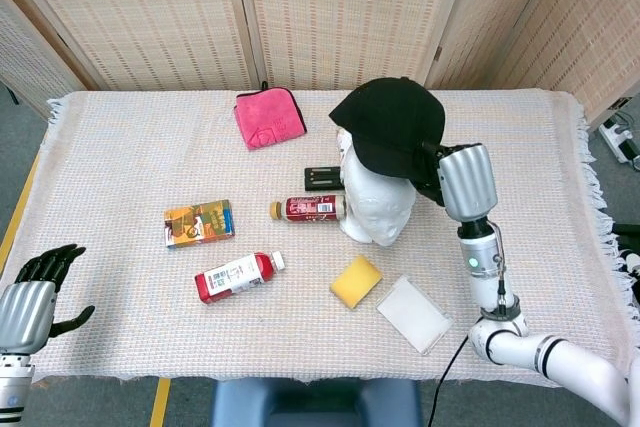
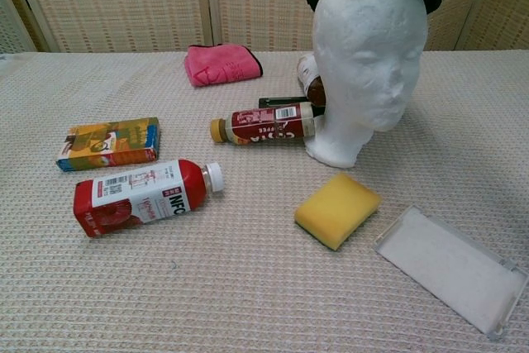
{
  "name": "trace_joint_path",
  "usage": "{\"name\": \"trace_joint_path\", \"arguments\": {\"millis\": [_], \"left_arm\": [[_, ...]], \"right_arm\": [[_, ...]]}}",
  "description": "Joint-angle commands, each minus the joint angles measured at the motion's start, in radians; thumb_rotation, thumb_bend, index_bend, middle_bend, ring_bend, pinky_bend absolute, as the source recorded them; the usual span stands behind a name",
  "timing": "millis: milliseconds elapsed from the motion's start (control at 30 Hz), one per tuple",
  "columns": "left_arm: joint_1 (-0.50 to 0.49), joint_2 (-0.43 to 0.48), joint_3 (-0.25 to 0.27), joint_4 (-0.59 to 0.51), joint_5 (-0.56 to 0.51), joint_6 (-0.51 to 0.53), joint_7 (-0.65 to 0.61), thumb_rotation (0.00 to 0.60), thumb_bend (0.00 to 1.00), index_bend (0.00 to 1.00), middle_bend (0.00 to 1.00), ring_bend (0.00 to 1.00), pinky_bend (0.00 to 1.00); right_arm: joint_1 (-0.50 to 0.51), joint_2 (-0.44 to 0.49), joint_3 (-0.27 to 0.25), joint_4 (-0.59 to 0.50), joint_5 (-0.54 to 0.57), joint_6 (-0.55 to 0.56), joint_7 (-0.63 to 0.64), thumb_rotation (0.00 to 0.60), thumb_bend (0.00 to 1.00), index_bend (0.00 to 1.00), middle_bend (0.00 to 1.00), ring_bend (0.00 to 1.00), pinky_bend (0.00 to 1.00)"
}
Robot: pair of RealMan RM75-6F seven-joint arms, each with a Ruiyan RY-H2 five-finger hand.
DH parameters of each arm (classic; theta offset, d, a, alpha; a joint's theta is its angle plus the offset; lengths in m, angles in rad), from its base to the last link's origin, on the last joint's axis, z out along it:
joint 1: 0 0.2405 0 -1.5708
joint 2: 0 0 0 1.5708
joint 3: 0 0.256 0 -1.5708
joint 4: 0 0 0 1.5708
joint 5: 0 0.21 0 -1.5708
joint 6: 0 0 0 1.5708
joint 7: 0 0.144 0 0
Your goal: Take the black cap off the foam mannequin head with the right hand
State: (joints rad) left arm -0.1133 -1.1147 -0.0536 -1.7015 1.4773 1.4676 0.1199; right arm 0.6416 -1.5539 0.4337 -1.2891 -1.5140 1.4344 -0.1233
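Cap (image 1: 393,125) hangs clear above the foam head (image 1: 372,205), gripped at its right-hand edge by the right hand (image 1: 437,169), so a withdrawal rightward looks unobstructed; left hand (image 1: 38,287) idles open, above the worktop (image 1: 120,147) corner.

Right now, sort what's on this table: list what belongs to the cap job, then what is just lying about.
Job:
black cap, lifted above the head
foam mannequin head
right hand, holding the cap

Lying about:
pink cloth
brown bottle
red bottle
orange carton
yellow sponge
clear tray
left hand, idle
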Motion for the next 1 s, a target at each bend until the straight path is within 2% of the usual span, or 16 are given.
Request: {"name": "trace_joint_path", "arguments": {"millis": [33, 267, 400, 533, 667, 800, 933, 1000], "left_arm": [[-0.002, -0.001, -0.001, -0.001, -0.001, -0.002, 0.002, 0.600, 0.22, 0.20, 0.18, 0.17, 0.21], [-0.007, -0.005, 0.000, -0.004, 0.003, -0.007, 0.006, 0.600, 0.22, 0.20, 0.18, 0.17, 0.21], [-0.011, -0.005, 0.000, -0.012, 0.011, -0.007, 0.012, 0.600, 0.22, 0.20, 0.18, 0.17, 0.21], [-0.013, -0.004, 0.003, -0.024, 0.020, -0.005, 0.021, 0.600, 0.22, 0.20, 0.18, 0.17, 0.21], [-0.013, -0.002, 0.005, -0.040, 0.027, -0.001, 0.033, 0.600, 0.22, 0.20, 0.18, 0.17, 0.21], [-0.009, 0.005, 0.007, -0.057, 0.030, 0.006, 0.046, 0.600, 0.22, 0.20, 0.18, 0.17, 0.21], [-0.003, 0.015, 0.010, -0.068, 0.029, 0.012, 0.055, 0.600, 0.22, 0.20, 0.18, 0.17, 0.21], [-0.002, 0.016, 0.011, -0.069, 0.029, 0.013, 0.056, 0.600, 0.22, 0.20, 0.18, 0.17, 0.21]], "right_arm": [[0.020, 0.018, 0.024, 0.032, 0.025, -0.012, 0.008, 0.600, 0.47, 0.87, 0.78, 0.97, 1.00], [-0.036, 0.128, 0.005, 0.031, 0.047, -0.001, 0.040, 0.600, 0.47, 0.87, 0.78, 0.97, 1.00], [-0.116, 0.213, -0.055, 0.023, 0.049, 0.001, 0.096, 0.600, 0.47, 0.87, 0.78, 0.97, 1.00], [-0.174, 0.246, -0.128, 0.064, 0.023, 0.011, 0.135, 0.600, 0.47, 0.87, 0.78, 0.98, 1.00], [-0.200, 0.219, -0.187, 0.142, 0.010, -0.003, 0.188, 0.600, 0.48, 0.87, 0.78, 0.98, 1.00], [-0.202, 0.140, -0.243, 0.253, -0.017, -0.014, 0.207, 0.600, 0.48, 0.87, 0.77, 0.98, 1.00], [-0.202, 0.059, -0.279, 0.338, -0.035, -0.018, 0.235, 0.600, 0.48, 0.84, 0.75, 0.97, 1.00], [-0.202, 0.049, -0.282, 0.350, -0.037, -0.018, 0.239, 0.600, 0.47, 0.78, 0.72, 0.93, 1.00]]}}
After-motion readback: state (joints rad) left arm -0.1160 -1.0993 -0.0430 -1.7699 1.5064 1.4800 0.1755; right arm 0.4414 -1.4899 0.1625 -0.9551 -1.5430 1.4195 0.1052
